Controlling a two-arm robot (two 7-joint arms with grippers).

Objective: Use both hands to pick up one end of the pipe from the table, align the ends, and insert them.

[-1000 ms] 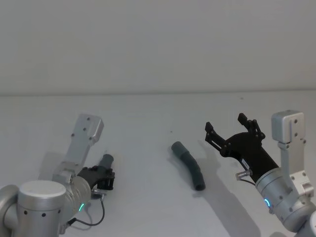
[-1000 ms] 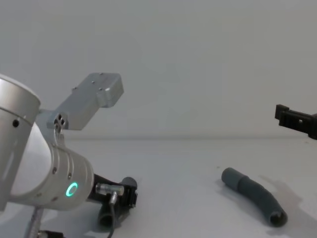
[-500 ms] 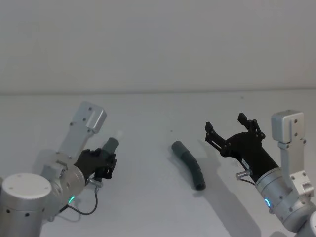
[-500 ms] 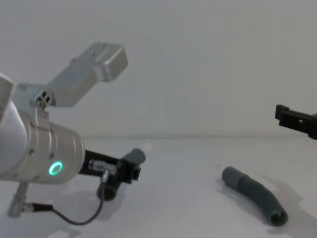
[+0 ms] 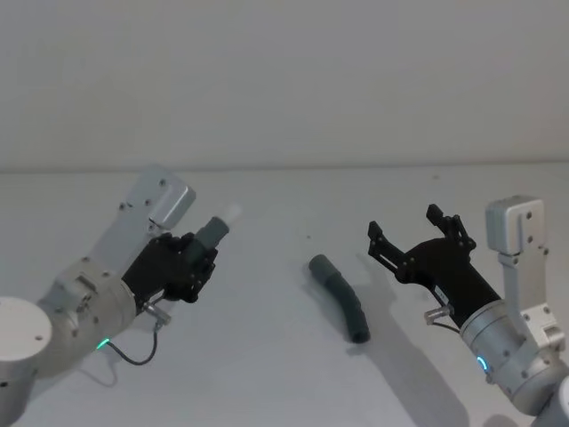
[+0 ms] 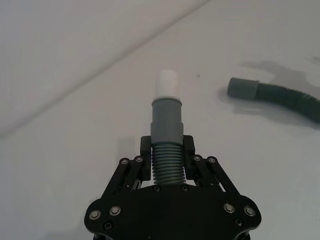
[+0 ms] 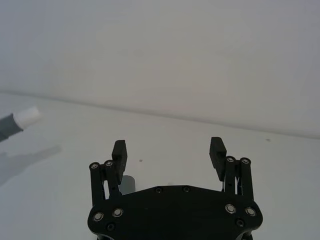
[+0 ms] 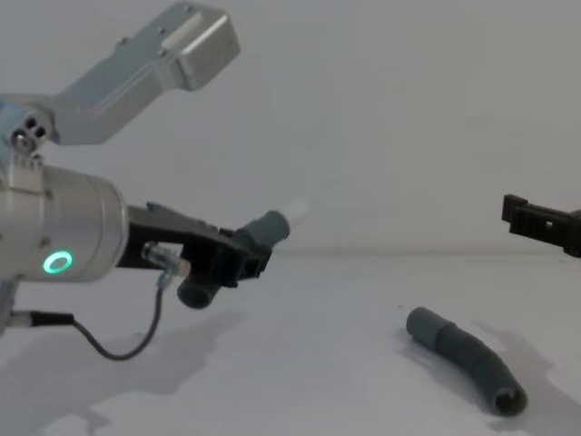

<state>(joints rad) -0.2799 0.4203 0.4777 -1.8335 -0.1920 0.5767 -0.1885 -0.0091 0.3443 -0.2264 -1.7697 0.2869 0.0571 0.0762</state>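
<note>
My left gripper (image 5: 194,260) (image 6: 167,152) (image 8: 238,259) is shut on the shorter pipe piece (image 5: 210,237) (image 6: 166,135) (image 8: 259,238), held well above the table with its white tip (image 5: 234,212) (image 6: 167,82) (image 8: 297,213) pointing forward and to the right. The longer pipe piece (image 5: 341,299) (image 8: 467,359) (image 6: 280,93) lies on the white table (image 5: 267,356), its collar end (image 5: 319,265) (image 8: 424,324) toward the far left. My right gripper (image 5: 413,236) (image 7: 169,150) hovers open to the right of that piece, above the table. One of its fingers (image 8: 531,216) shows at the chest view's right edge.
A plain grey wall (image 5: 284,80) rises behind the table's far edge. A thin black cable (image 8: 118,336) hangs in a loop under my left wrist.
My left gripper has lifted the shorter pipe piece off the table, raising it up and to the right. The right gripper and the longer piece have stayed put.
</note>
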